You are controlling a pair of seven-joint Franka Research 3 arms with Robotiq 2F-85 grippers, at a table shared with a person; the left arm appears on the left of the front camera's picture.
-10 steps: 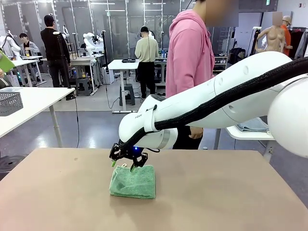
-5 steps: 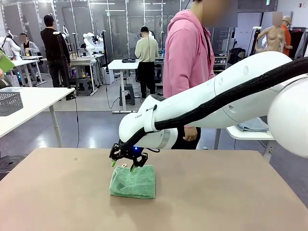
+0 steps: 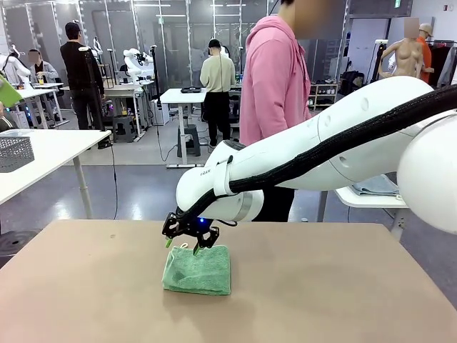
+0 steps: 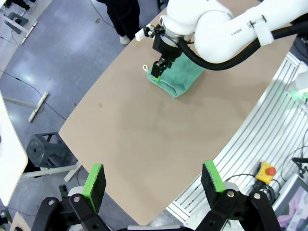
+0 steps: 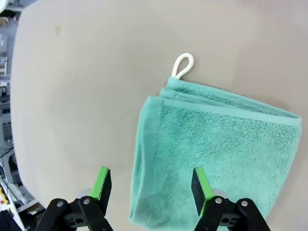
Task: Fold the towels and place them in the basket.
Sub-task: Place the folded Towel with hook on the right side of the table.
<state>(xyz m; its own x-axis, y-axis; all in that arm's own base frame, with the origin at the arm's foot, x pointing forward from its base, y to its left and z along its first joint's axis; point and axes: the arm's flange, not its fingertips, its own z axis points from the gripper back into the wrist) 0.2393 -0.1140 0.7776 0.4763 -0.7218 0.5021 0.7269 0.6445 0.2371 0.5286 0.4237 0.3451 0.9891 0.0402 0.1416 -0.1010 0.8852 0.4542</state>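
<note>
Front view: the right gripper [image 3: 183, 247], jaws apart and empty, hangs over the far left corner of a folded green towel [image 3: 200, 271] lying mid-way across the table [image 3: 343, 286]. A shallow pinch there could peel the layers open and undo the fold.

White tables [image 3: 43, 153], glossy grey floor [image 3: 136, 193]

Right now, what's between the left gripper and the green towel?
Just bare tabletop, as the left wrist view shows: nothing sits between the open left gripper and the folded towel.
</note>
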